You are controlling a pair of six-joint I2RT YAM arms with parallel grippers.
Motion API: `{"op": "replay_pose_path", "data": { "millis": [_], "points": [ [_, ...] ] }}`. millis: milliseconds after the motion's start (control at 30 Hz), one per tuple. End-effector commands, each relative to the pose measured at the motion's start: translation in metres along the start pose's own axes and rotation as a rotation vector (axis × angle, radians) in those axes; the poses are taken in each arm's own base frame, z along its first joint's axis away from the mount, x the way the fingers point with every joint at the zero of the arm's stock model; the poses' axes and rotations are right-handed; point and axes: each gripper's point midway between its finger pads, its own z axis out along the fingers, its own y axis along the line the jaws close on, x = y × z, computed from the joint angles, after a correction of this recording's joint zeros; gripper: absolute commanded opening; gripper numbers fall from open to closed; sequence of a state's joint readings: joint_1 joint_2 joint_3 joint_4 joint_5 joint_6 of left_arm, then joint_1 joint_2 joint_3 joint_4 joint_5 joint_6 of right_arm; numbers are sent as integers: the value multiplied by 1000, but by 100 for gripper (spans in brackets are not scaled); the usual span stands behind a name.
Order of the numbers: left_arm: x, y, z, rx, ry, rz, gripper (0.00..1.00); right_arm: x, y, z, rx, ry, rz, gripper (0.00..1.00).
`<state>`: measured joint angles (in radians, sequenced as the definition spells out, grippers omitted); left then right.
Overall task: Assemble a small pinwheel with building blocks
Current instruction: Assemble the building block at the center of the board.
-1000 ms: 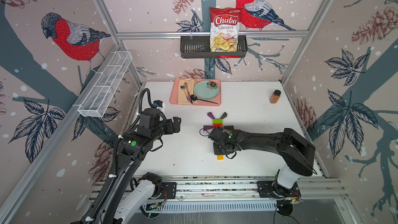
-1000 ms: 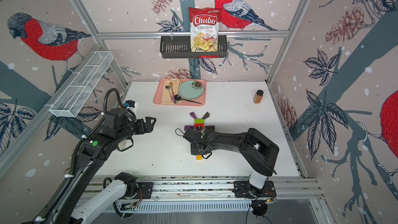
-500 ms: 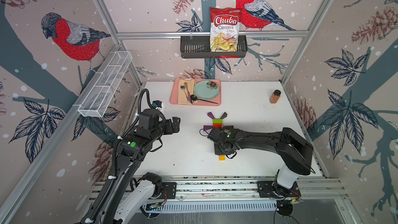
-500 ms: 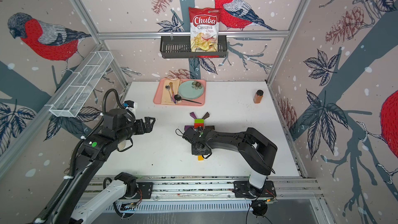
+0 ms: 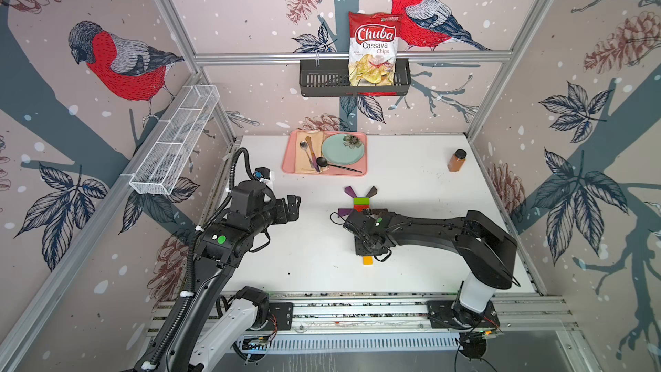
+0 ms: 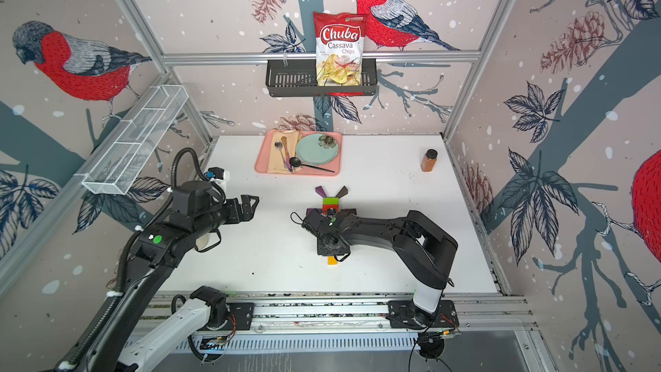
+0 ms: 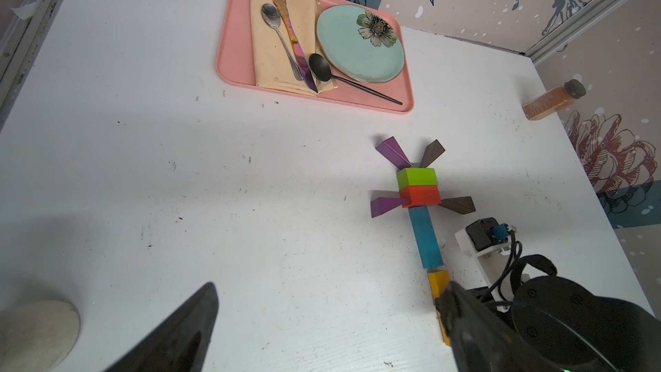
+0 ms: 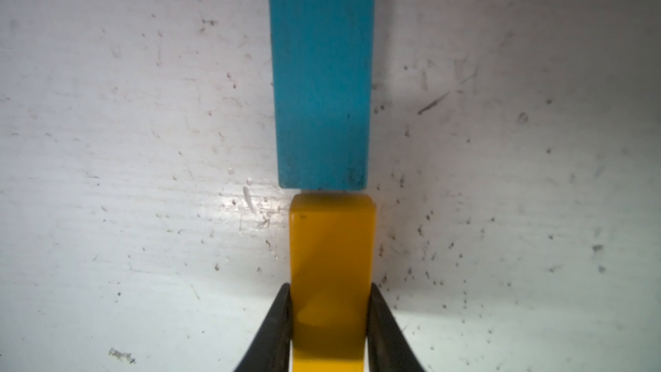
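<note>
Pinwheel [image 7: 418,187] lies mid table [image 5: 322,263], nearly done — our right gripper [image 8: 329,288] clamps the yellow bar [image 8: 332,241] end-to-end with the blue bar [image 8: 322,73], left gripper [image 5: 291,205] gaping idle — next we'd nudge it straight, then release gently.

Left end effector [image 5: 293,207] spread; right [image 8: 329,295] clenched.
</note>
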<state>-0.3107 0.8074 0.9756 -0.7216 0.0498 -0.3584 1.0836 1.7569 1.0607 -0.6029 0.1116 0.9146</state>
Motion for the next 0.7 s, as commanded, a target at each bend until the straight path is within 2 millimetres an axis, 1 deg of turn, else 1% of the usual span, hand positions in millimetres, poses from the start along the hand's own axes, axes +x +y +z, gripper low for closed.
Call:
{"op": "replay_pose_path", "data": {
  "millis": [0, 667],
  "points": [
    [0, 1, 1, -4, -4, 10, 97, -3, -1, 0, 16, -8, -17, 31],
    [0, 1, 2, -2, -5, 22, 96, -7, 1, 2, 10, -9, -11, 33]
  ]
}}
